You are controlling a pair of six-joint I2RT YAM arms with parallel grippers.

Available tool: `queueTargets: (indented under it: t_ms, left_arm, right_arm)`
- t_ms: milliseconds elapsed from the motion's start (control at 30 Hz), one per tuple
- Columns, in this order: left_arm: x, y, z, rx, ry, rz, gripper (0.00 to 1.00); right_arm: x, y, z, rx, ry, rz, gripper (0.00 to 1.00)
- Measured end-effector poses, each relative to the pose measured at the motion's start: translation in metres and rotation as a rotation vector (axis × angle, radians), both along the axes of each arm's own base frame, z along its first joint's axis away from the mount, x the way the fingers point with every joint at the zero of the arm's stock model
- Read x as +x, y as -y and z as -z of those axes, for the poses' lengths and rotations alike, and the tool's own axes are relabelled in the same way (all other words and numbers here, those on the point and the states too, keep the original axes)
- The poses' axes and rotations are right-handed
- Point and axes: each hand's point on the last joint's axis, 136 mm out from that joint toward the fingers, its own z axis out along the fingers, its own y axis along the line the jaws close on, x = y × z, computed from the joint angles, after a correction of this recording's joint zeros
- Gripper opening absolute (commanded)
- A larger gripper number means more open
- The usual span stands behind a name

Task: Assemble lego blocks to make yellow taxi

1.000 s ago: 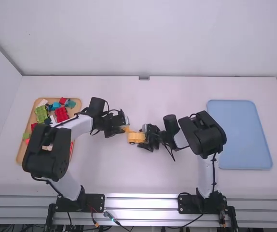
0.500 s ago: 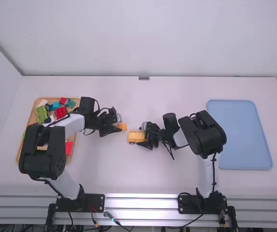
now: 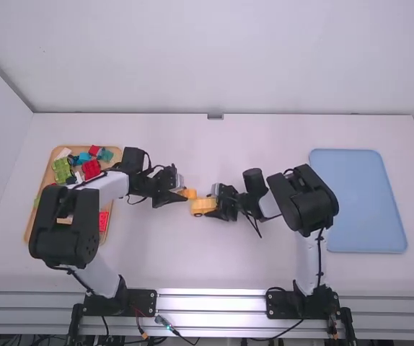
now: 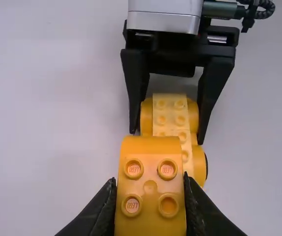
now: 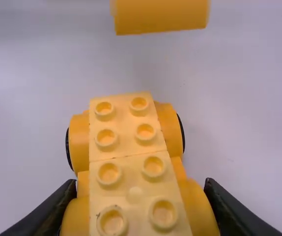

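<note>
Facing each other centrally, the left claw [image 3: 182, 194] grips a yellow block [image 4: 151, 184], the right claw [image 3: 212, 204] a wheeled yellow base [image 5: 128, 147]; room runs to the table's [image 3: 265, 137] far edge; the left arm [image 3: 64, 225] overhangs the tray [image 3: 49, 176].
</note>
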Motion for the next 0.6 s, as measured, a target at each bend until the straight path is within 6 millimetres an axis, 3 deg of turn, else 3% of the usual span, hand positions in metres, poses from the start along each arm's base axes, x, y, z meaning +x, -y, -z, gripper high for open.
queueTargets:
  t_ms: [133,467,600]
  left_arm:
    - [0.002,0.004,0.004,-0.016,0.034,-0.006,0.02]
    - [-0.003,0.045,0.011,0.000,0.035,0.001,0.02]
    - [-0.005,0.052,0.014,0.022,0.005,-0.014,0.02]
  right_arm:
    - [-0.002,0.000,0.000,0.002,0.003,-0.014,0.32]
    - [-0.002,0.000,0.000,0.001,0.004,-0.011,0.33]
    - [0.000,0.000,0.000,-0.002,0.003,-0.005,0.32]
